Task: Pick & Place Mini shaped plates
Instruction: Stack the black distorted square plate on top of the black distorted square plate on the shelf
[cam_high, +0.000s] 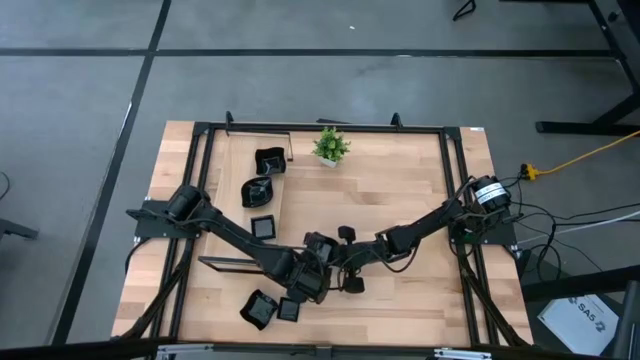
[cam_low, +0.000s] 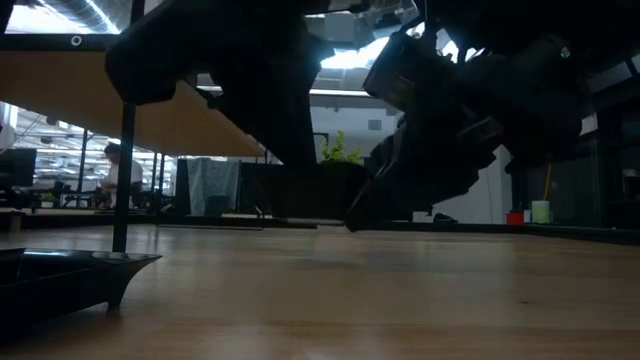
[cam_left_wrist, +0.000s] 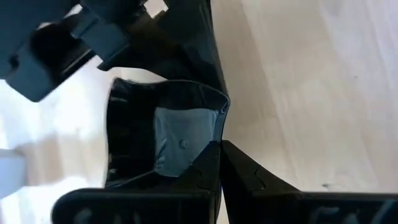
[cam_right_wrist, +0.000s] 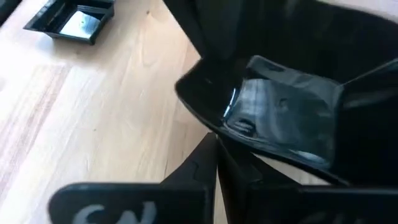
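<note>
One glossy black square mini plate (cam_left_wrist: 177, 134) hangs in the air between my two grippers near the table's middle, a little toward its near edge. My left gripper (cam_left_wrist: 221, 163) and my right gripper (cam_right_wrist: 216, 155) are both shut on it from opposite sides. In the low view the arms (cam_low: 420, 130) are dark shapes above the wood, and the plate is a dark shape between the grippers. Other black plates lie flat: three on a raised wooden shelf on the far left (cam_high: 268, 160) (cam_high: 258, 190) (cam_high: 264, 227) and two on the table by the near edge (cam_high: 260, 308) (cam_high: 289, 309). My left gripper pinches the plate's rim at one corner (cam_left_wrist: 219, 138) between its two fingers, one on the inner face and one on the outer. The plate is held hollow up, clear of the table. My right gripper pinches the rim at another edge (cam_right_wrist: 211, 127) between its two fingers, coming from the table's right. The plate's hollow faces its camera.
A small green potted plant (cam_high: 330, 145) stands near the far edge. A black metal frame (cam_high: 320, 127) runs around the table. One plate (cam_low: 60, 280) rests on the wood near the low camera. Bare wood (cam_high: 420, 300) lies on the right half.
</note>
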